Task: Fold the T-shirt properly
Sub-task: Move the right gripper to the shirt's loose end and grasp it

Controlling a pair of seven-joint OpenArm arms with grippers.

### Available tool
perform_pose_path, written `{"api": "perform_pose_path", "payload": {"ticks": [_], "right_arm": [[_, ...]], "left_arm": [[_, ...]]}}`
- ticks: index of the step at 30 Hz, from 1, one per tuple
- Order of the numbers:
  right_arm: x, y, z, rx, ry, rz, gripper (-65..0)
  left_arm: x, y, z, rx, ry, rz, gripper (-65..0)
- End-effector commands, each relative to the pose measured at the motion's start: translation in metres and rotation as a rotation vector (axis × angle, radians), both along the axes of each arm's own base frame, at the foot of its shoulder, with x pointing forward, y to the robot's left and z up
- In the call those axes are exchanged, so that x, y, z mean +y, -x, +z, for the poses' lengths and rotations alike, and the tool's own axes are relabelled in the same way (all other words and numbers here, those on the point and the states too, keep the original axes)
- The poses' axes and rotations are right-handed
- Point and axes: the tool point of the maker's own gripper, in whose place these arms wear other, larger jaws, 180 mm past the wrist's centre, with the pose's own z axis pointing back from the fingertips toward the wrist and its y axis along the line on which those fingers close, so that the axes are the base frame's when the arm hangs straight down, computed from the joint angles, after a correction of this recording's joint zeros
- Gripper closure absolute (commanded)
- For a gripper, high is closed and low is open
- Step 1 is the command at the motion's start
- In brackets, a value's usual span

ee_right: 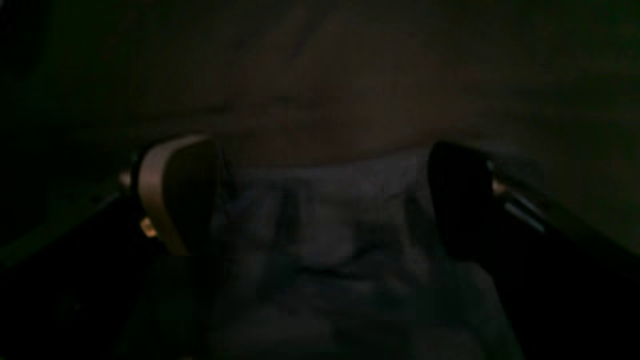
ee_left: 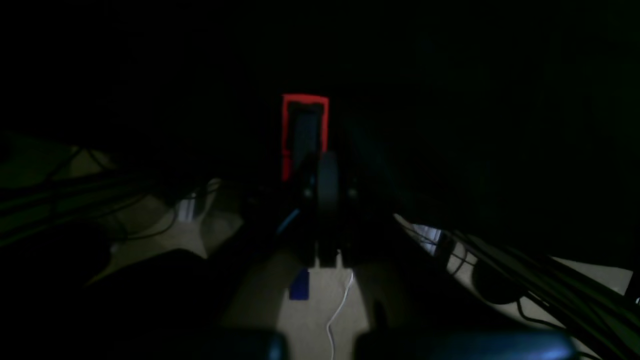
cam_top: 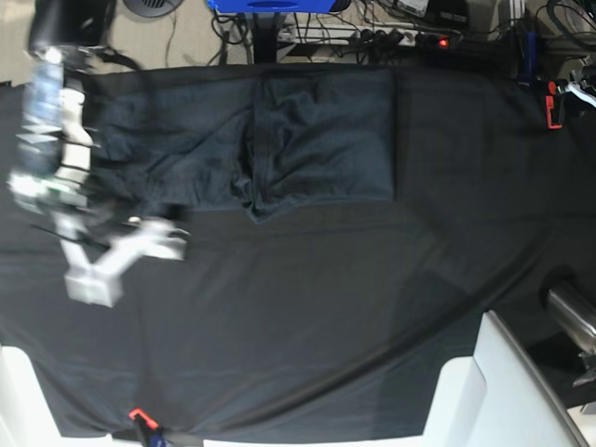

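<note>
Because the dark slate-grey T-shirt of thin soft knit fabric (cam_top: 279, 144) is lying partly folded near the far edge of the worktop covered with a black cloth (cam_top: 326, 326), it is judged to be light, limp and easily wrinkled. The right pincer (ee_right: 325, 195) is seen spread wide, its fingers (ee_right: 175, 192) standing at both sides of a bluish fold without pinching it. The left pincer (ee_left: 327, 195) is pressed together and holds nothing, away from the shirt. A hem or a corner should be taken, through all layers, and lifted slowly, as the fabric is expected to sag and slide.
</note>
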Motion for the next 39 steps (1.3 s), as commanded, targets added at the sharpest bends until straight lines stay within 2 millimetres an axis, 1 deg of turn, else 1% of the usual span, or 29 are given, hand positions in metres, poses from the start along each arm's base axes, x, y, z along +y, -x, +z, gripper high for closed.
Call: {"api": "perform_pose_path", "payload": {"ticks": [1,2,4,6,9,12,17,18,21,22,25,27,30,32,35,37,39], "right_arm": [[-0.014,-0.004,0.013,-0.063,-0.021,0.008,-63.8],[-0.022,0.000,0.014,-0.095,-0.050,0.040,-63.8],[-0.032,0.011,0.005,-0.093,-0.088,0.095,-63.9],[-0.033,0.020,-0.012,-0.053,-0.119,0.172,-63.9],[-0.042,0.028,-0.046,0.056,-0.211,0.137,-63.9],[-0.050,0.039,-0.069,0.132,-0.274,0.101,-63.9],[-0.060,0.044,-0.075,0.158,-0.274,0.087,-63.9],[-0.066,0.045,-0.075,0.161,-0.266,0.079,-63.9],[-0.078,0.057,-0.090,0.212,-0.299,0.027,-63.9],[-0.084,0.062,-0.095,0.231,-0.302,0.011,-63.9],[-0.091,0.064,-0.102,0.230,-0.311,-0.016,-63.9],[-0.097,0.068,-0.106,0.246,-0.311,-0.029,-63.9],[-0.094,0.075,-0.113,0.277,-0.325,-0.032,-63.6],[-0.088,0.079,-0.117,0.298,-0.338,-0.025,-63.5],[-0.058,0.085,-0.125,0.336,-0.372,0.025,-63.3],[-0.044,0.086,-0.127,0.349,-0.372,0.069,-63.2],[-0.023,0.090,-0.131,0.362,-0.388,0.105,-63.2]], "left_arm": [[0.007,-0.007,0.013,-0.033,-0.027,-0.014,0.0],[0.007,-0.008,0.013,-0.033,-0.026,-0.016,0.0],[0.007,-0.007,0.013,-0.033,-0.025,-0.015,0.0],[0.006,-0.007,0.012,-0.033,-0.024,-0.014,0.0],[0.006,-0.007,0.012,-0.033,-0.022,-0.014,0.0],[0.006,-0.007,0.012,-0.033,-0.022,-0.014,0.0],[0.006,-0.005,0.011,-0.028,-0.022,-0.014,0.0],[0.006,-0.005,0.011,-0.027,-0.021,-0.013,0.0],[0.006,-0.004,0.011,-0.026,-0.021,-0.013,0.0],[0.006,-0.004,0.011,-0.026,-0.021,-0.013,0.0],[0.005,-0.004,0.010,-0.026,-0.020,-0.012,0.0],[0.005,-0.003,0.010,-0.024,-0.020,-0.012,0.0],[0.005,-0.003,0.010,-0.023,-0.019,-0.011,0.0],[0.005,-0.003,0.010,-0.024,-0.020,-0.012,0.0],[0.004,-0.003,0.009,-0.025,-0.016,-0.010,0.0],[0.004,-0.003,0.008,-0.023,-0.014,-0.008,0.0],[0.005,-0.003,0.009,-0.023,-0.016,-0.009,0.0]]}}
